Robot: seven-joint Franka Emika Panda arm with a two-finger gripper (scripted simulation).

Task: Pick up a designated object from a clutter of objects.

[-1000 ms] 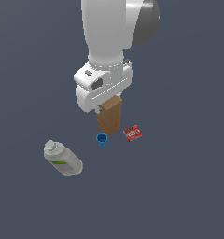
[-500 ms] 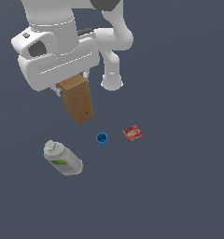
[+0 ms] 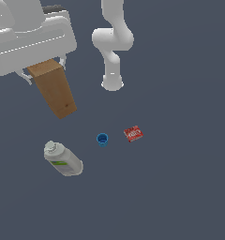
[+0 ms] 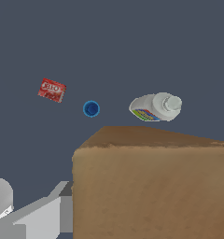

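The designated object, a long brown wooden block point(image 3: 54, 90), hangs tilted in the air at the exterior view's upper left, clear of the floor. My gripper point(image 3: 44, 69) is shut on its upper end, under the big white hand. In the wrist view the block point(image 4: 151, 186) fills the near field, with one grey finger point(image 4: 44, 214) beside it. The rest of the clutter of objects lies on the floor: a grey-white bottle with a green label point(image 3: 63, 159), a tiny blue cup point(image 3: 102, 139) and a small red packet point(image 3: 133, 134).
The arm's white base column point(image 3: 112, 82) stands on the dark floor at the back. In the wrist view the bottle point(image 4: 156, 107), blue cup point(image 4: 91, 108) and red packet point(image 4: 52, 89) show past the block's far edge.
My gripper has carried the brown block up and toward the exterior view's left, away from the cup and packet. The bottle, cup and packet have stayed put.
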